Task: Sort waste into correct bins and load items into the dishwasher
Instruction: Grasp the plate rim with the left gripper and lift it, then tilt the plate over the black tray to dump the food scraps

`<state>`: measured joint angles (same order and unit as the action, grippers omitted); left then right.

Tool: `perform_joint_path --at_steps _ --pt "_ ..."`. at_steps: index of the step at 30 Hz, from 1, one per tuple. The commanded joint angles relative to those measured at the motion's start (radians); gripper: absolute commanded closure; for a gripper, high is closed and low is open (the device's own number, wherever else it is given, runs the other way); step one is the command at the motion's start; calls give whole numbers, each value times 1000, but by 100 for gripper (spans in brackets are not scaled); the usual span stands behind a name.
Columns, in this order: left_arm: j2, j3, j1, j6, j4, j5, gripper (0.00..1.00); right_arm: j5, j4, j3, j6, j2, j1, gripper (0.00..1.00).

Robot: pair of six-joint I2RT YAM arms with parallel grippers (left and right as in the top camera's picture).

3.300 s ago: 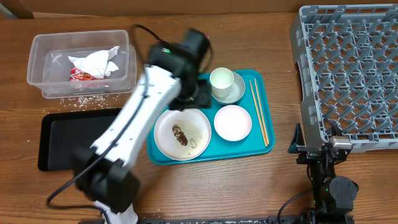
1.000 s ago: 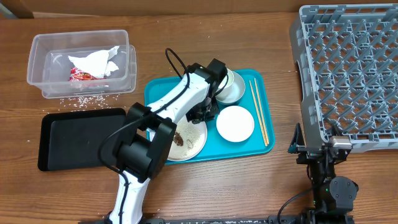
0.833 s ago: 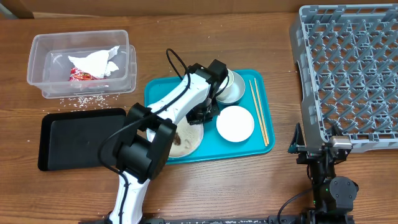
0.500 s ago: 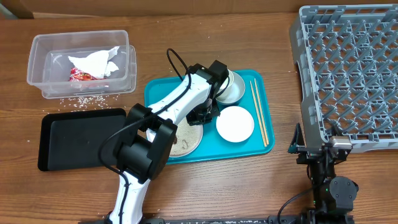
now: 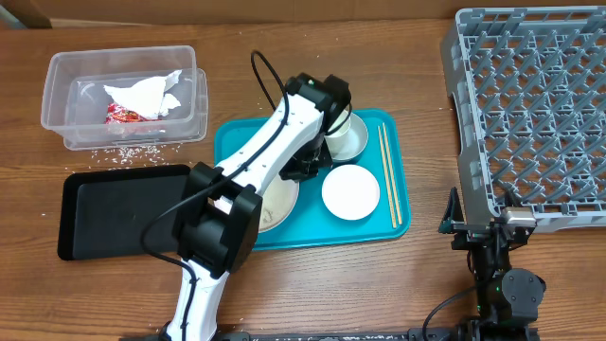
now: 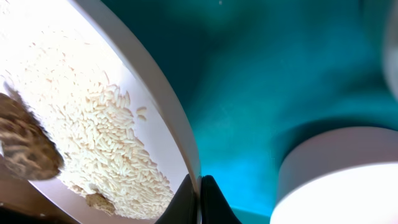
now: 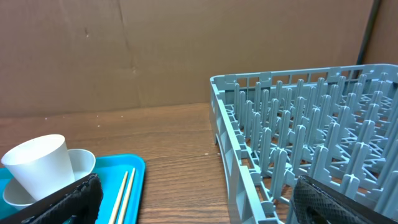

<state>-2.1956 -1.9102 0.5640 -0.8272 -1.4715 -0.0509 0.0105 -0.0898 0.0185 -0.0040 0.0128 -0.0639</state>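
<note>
The left gripper (image 6: 199, 196) is pinched tight on the rim of the round white plate (image 6: 146, 93), which carries rice grains (image 6: 93, 137) and a brown lump (image 6: 25, 152). The plate lies mid-frame in the overhead view on the teal tray (image 5: 374, 230) — the small white bowl (image 5: 349, 192) sits just right of it. At lower right, the right gripper (image 7: 193, 202) has its fingers wide apart — beside the grey dish rack (image 5: 530, 104).

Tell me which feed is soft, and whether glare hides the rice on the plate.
Left wrist: rice on the plate reads clearly, the small bowl is blown out white and soft. Right wrist: rack sharp, right claw fingers blurred. Overhead: even light, sharp.
</note>
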Motion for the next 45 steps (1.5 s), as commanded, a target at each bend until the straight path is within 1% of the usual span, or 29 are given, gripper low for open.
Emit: perform_joint_path --at_steps 1,10,16,20,26,31,35,43,45 --pt "-9 -72 -23 28 -47 -37 96 -9 6 -11 -4 -10 4 0" --pt "-9 -140 -103 58 -154 -38 96 -9 5 -11 -4 -10 4 0" --pt "-1 -174 -200 76 -219 -34 96 -9 6 -11 -4 -10 4 0" --pt "42 -176 -282 100 -219 -26 96 -9 6 -11 -4 -10 4 0" --pt "154 -176 -398 136 -213 7 96 -9 6 -11 -4 -10 4 0" --pt "222 -176 -504 219 -182 88 96 -9 6 -11 -4 -10 4 0" --pt "227 -173 -581 276 -180 147 96 -9 6 -11 -4 -10 4 0" --pt "227 -144 -668 301 -154 159 96 -9 6 -11 -4 -10 4 0" --pt "227 -123 -684 317 -142 184 96 -9 6 -11 -4 -10 4 0"
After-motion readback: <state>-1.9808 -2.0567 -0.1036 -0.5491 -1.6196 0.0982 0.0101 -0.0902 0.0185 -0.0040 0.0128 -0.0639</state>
